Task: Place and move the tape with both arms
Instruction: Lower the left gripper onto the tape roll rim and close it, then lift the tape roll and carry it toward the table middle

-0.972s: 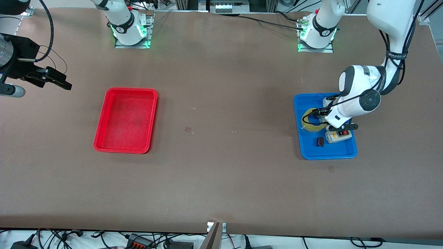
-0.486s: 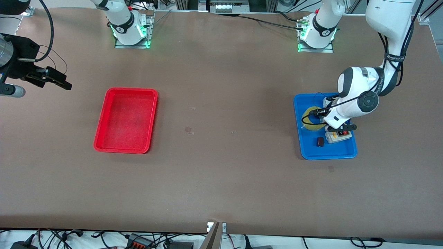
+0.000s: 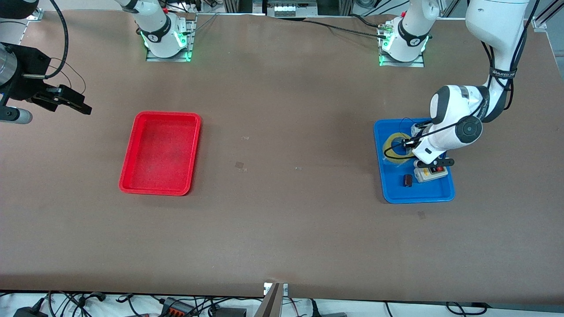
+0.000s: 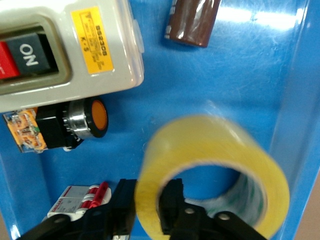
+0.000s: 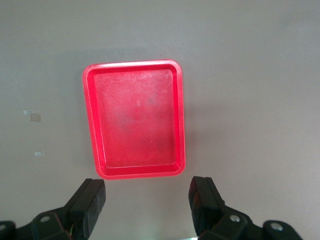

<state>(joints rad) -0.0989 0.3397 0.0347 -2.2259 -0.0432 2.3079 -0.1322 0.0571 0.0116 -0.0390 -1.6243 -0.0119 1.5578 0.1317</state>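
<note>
The yellow tape (image 3: pixel 390 149) is in the blue tray (image 3: pixel 418 199) at the left arm's end of the table. In the left wrist view the tape (image 4: pixel 215 137) is tilted up off the tray floor (image 4: pixel 230 70). My left gripper (image 4: pixel 148 210) is shut on its wall, one finger inside the hole and one outside. In the front view the left arm's wrist (image 3: pixel 434 147) hides the fingers. My right gripper (image 3: pixel 70 102) is open and empty, up over the bare table beside the red tray (image 3: pixel 167 115); it waits. Its fingers frame the table by the tray (image 5: pixel 132 64).
In the blue tray with the tape lie a grey switch box (image 3: pixel 432 172) (image 4: pixel 65 50), a small brown cylinder (image 3: pixel 408 180) (image 4: pixel 192 22), an orange push button (image 4: pixel 95 116) and a small white and red part (image 4: pixel 80 197). The red tray is empty.
The left arm's wrist has shifted slightly over the blue tray. The tape has gone from lying flat to tilted up in the left gripper. The right arm has not moved.
</note>
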